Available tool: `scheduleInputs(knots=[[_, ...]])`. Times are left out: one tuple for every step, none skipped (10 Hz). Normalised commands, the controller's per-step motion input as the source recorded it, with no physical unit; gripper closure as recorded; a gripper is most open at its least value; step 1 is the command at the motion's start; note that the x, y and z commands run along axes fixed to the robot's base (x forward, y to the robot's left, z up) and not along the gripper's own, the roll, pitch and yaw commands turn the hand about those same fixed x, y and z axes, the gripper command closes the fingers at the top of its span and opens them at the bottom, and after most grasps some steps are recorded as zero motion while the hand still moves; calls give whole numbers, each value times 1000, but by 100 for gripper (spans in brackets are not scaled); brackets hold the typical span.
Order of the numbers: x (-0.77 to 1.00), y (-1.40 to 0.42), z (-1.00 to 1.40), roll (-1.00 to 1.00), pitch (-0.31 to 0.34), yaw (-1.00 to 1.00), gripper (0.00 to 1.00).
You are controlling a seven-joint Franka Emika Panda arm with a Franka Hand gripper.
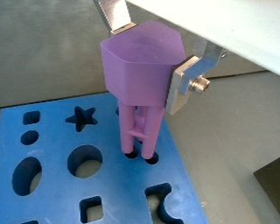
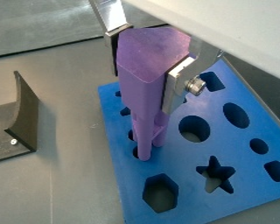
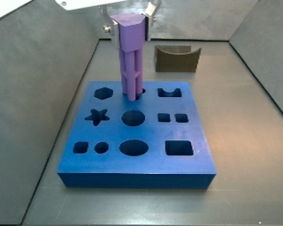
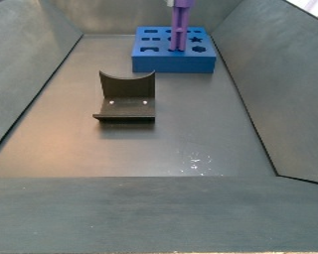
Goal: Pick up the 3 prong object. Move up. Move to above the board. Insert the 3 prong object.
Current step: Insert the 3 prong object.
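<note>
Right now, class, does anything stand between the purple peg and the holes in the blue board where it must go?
Nothing visible does. The end effector holds the purple peg upright at its top, and the peg's lower ends already hang over the small holes in the blue board.

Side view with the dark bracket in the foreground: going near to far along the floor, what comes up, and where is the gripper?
Fixture → board → 3 prong object held over the board, with the gripper at its top, at the frame edge.

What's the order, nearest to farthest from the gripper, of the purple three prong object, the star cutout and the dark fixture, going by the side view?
1. 3 prong object: held in the gripper, over the board.
2. Star cutout: on the board, below.
3. Fixture: apart on the floor.
</note>
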Motion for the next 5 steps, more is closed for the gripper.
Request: scheduleInputs(knots=[[129, 71, -214, 0, 0, 0, 100], [123, 103, -251, 0, 0, 0, 100], [149, 103, -251, 0, 0, 0, 100], [134, 20, -257, 0, 0, 0, 100], [120, 0, -289, 0, -27, 0, 100]])
